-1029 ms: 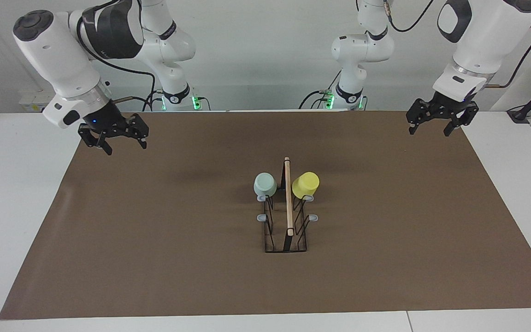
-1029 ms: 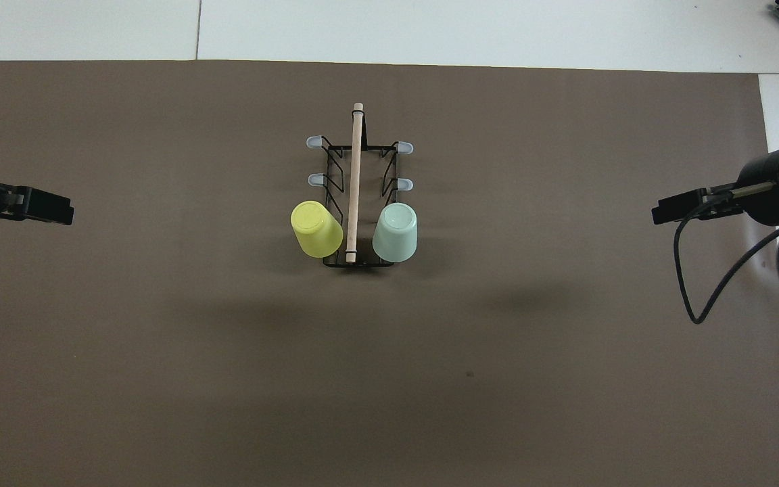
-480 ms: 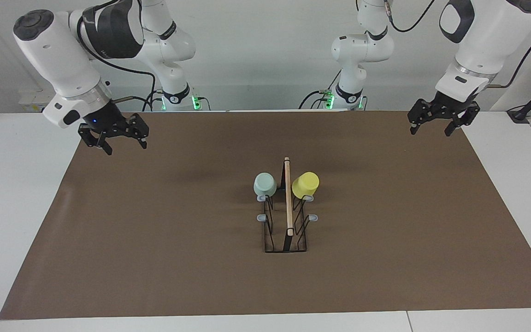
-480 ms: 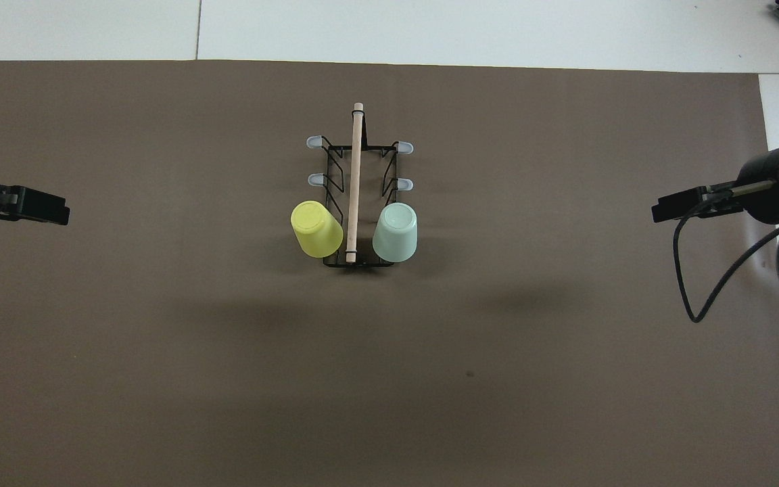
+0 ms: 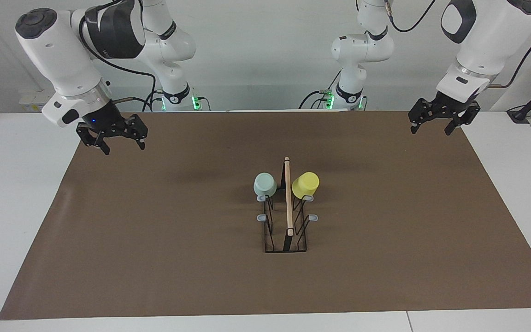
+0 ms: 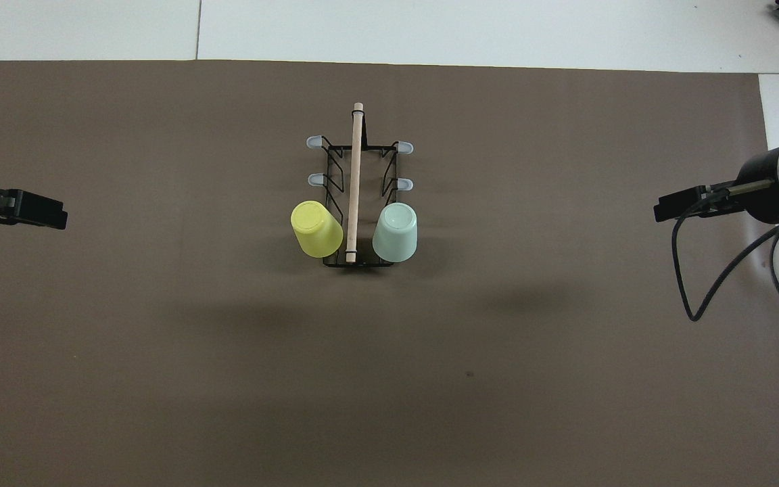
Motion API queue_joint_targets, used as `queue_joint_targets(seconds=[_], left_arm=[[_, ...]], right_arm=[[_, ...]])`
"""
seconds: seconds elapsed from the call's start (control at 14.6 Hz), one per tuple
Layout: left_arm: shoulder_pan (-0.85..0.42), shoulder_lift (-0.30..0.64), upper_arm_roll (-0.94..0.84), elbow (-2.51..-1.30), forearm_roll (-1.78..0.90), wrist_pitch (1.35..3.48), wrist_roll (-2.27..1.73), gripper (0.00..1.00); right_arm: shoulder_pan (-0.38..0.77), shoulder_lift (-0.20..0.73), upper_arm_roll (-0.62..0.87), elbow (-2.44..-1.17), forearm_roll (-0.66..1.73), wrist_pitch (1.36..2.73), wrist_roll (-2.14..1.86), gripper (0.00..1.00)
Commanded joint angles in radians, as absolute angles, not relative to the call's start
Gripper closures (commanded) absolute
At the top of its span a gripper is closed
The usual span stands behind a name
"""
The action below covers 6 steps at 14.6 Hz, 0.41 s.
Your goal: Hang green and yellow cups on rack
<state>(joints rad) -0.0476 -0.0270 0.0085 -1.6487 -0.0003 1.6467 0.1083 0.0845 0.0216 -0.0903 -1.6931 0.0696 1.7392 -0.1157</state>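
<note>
Rack [image 5: 286, 216] at mid-mat [image 5: 155, 240] on the table [image 5: 16, 207]. Green cup [image 5: 265, 184] and yellow cup [image 5: 305, 184] upturned on the rack's robot-end prongs, flanking its rod [image 5: 287, 196], yellow toward the left arm's end.

I am looking into a robotics lab: two white robot arms [image 5: 62, 60] are mounted at the top of the frame along a bare pale wall [image 5: 265, 55], with green status lights and loose black cables [image 5: 473, 193] at their bases, over a white worktop [image 5: 16, 193] covered by a plain brown mat [image 5: 201, 276].
</note>
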Motion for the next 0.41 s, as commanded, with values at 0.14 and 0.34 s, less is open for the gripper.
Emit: queue_joint_targets(seconds=[0.14, 0.34], left_arm=[[-0.058, -0.057, 0.021, -1.669, -0.012, 1.634, 0.115, 0.00], [-0.058, -0.057, 0.021, -1.671, -0.018, 1.631, 0.115, 0.00]], right_arm=[[0.101, 0.044, -0.094, -1.644, 0.025, 1.686, -0.029, 0.00], [0.098, 0.044, -0.086, -1.644, 0.012, 1.687, -0.029, 0.00]])
